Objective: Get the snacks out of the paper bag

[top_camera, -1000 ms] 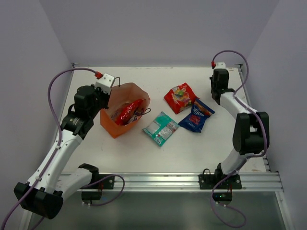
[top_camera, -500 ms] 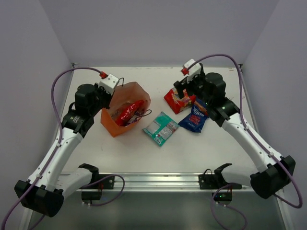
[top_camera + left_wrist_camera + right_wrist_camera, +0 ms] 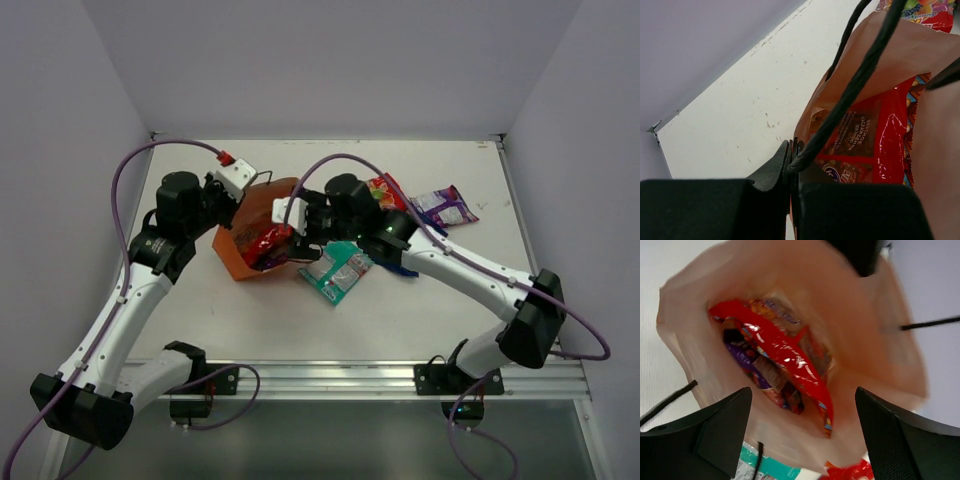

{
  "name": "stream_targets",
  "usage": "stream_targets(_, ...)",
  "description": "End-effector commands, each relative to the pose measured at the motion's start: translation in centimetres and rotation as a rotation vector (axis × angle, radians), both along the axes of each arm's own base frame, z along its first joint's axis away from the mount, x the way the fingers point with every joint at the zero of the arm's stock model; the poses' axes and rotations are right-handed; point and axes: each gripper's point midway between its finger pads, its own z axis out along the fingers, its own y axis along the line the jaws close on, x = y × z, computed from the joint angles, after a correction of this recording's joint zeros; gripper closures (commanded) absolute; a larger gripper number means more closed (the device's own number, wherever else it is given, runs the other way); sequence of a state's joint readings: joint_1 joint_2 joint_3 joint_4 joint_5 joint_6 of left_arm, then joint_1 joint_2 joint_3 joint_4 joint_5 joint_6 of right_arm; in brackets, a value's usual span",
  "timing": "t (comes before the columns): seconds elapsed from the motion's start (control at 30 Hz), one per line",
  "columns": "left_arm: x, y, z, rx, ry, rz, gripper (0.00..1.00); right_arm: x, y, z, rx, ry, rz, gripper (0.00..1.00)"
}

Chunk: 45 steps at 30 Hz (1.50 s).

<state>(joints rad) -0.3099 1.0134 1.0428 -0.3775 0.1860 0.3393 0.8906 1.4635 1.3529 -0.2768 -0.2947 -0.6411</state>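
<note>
The orange paper bag point(image 3: 252, 262) stands left of centre, mouth open toward the right. My left gripper point(image 3: 238, 203) is shut on its back rim and thin dark handle point(image 3: 860, 75); in the left wrist view my left gripper point(image 3: 792, 155) pinches the paper and the wire. My right gripper point(image 3: 296, 236) hangs open at the bag's mouth, and in its wrist view my right gripper point(image 3: 802, 435) holds nothing. Inside the bag lie a red snack point(image 3: 785, 357) and a purple one point(image 3: 747, 360). On the table lie a teal-white packet point(image 3: 338, 270), a red candy packet point(image 3: 386, 188) and a purple packet point(image 3: 445, 207).
A blue packet point(image 3: 405, 268) is mostly hidden under my right forearm. The bag's second handle loop point(image 3: 670, 397) hangs at the front of the mouth. Walls close in the table at the back and on both sides.
My right arm has swung from the back right corner across to the bag's mouth, and its jaws have opened. A purple packet now shows at the back right. The left arm has shifted slightly to the right.
</note>
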Motion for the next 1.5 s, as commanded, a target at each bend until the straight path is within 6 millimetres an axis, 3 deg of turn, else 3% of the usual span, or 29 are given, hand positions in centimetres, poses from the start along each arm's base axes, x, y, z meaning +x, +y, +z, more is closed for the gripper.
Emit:
stream_targets(0.0,0.1,-1.2,5.1,-0.034,-0.159,-0.074,1.0,0.1,1.0,-1.3,-0.102,-0.062,0.034,0.14)
stream_targets(0.07,0.0,-1.4,4.9,-0.039,-0.154,-0.085,1.0,0.9,1.6,-3.4,-0.148,-0.05,0.025,0.13)
stream_targets(0.2,-0.3,-1.6,4.4,-0.044,-0.141,-0.1,1.0,2.7,2.3,-5.5,-0.186,-0.068,-0.018,0.13)
stream_targets(0.57,-0.8,-2.0,3.6,-0.056,-0.122,-0.123,1.0,5.8,5.2,-7.9,-0.177,-0.121,-0.044,0.13)
stream_targets(0.67,-0.8,-2.1,3.6,-0.06,-0.121,-0.125,1.0,5.8,5.7,-8.5,-0.184,-0.112,-0.027,0.26)
stream_targets(0.73,-0.7,-1.9,3.5,-0.059,-0.121,-0.114,1.0,5.6,5.8,-8.1,-0.182,-0.107,-0.016,0.45)
stream_targets(0.77,-0.5,-1.6,3.4,-0.055,-0.122,-0.091,1.0,5.3,5.8,-7.2,-0.164,-0.108,-0.009,0.55)
stream_targets(0.8,-0.4,-1.4,3.2,-0.051,-0.119,-0.077,1.0,5.2,5.8,-6.4,-0.146,-0.112,-0.007,0.8)
stream_targets(0.87,-0.1,-0.8,3.1,-0.045,-0.116,-0.039,1.0,4.6,5.5,-3.8,-0.099,-0.131,-0.002,0.97)
stream_targets(0.9,0.0,-0.6,3.1,-0.048,-0.114,-0.025,1.0,4.2,5.4,-2.8,-0.08,-0.137,0.005,1.0)
stream_targets(0.97,0.2,-0.3,3.2,-0.047,-0.113,0.0,1.0,3.5,5.1,-0.8,-0.051,-0.149,0.014,1.0)
stream_targets(1.1,0.3,0.2,3.6,-0.053,-0.12,0.032,1.0,1.4,3.5,5.5,0.081,-0.205,0.033,1.0)
stream_targets(1.2,0.4,0.6,3.7,-0.053,-0.122,0.052,1.0,0.4,2.5,8.6,0.152,-0.232,0.033,1.0)
stream_targets(1.23,0.3,0.6,3.6,-0.054,-0.118,0.054,1.0,-0.4,1.9,10.8,0.199,-0.247,0.039,1.0)
stream_targets(1.3,0.3,0.7,3.4,-0.052,-0.111,0.064,1.0,-1.2,1.3,12.7,0.244,-0.255,0.048,1.0)
stream_targets(1.33,0.3,0.8,3.3,-0.054,-0.107,0.068,1.0,-1.9,0.7,14.7,0.285,-0.263,0.049,1.0)
stream_targets(1.47,0.6,1.6,3.1,-0.047,-0.102,0.121,1.0,-2.7,-1.5,19.0,0.37,-0.289,-0.001,1.0)
